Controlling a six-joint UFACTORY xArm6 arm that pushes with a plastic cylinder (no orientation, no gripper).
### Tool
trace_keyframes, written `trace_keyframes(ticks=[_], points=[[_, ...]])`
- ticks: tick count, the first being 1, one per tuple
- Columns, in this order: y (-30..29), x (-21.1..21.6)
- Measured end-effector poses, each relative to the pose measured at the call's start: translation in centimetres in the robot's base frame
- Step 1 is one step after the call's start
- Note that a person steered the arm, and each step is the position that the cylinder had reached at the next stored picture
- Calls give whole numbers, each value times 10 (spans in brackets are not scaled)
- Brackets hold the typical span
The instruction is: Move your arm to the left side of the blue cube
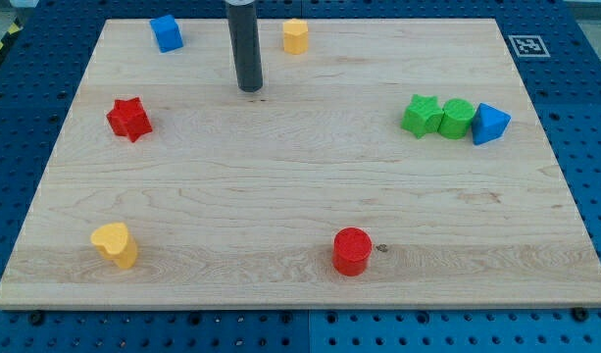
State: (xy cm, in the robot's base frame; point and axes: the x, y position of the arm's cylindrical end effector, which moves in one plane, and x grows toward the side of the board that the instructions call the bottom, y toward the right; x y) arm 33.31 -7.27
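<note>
The blue cube (167, 32) sits near the view's top left of the wooden board (300, 245). My tip (250, 88) is the lower end of a dark rod that comes down from the view's top edge. It rests on the board to the right of the blue cube and a little lower, well apart from it. A yellow block (296, 35) stands to the upper right of the tip.
A red star (129, 119) lies at the left. A yellow heart (116, 244) is at the bottom left and a red cylinder (352, 251) at the bottom middle. A green star (422, 114), a green cylinder (456, 118) and a blue triangular block (490, 124) sit in a row at the right.
</note>
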Motion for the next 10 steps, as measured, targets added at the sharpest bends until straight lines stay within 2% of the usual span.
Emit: trace_keyframes(ticks=[3, 5, 7, 10], points=[[-60, 0], [-76, -2], [-141, -32], [-198, -117]])
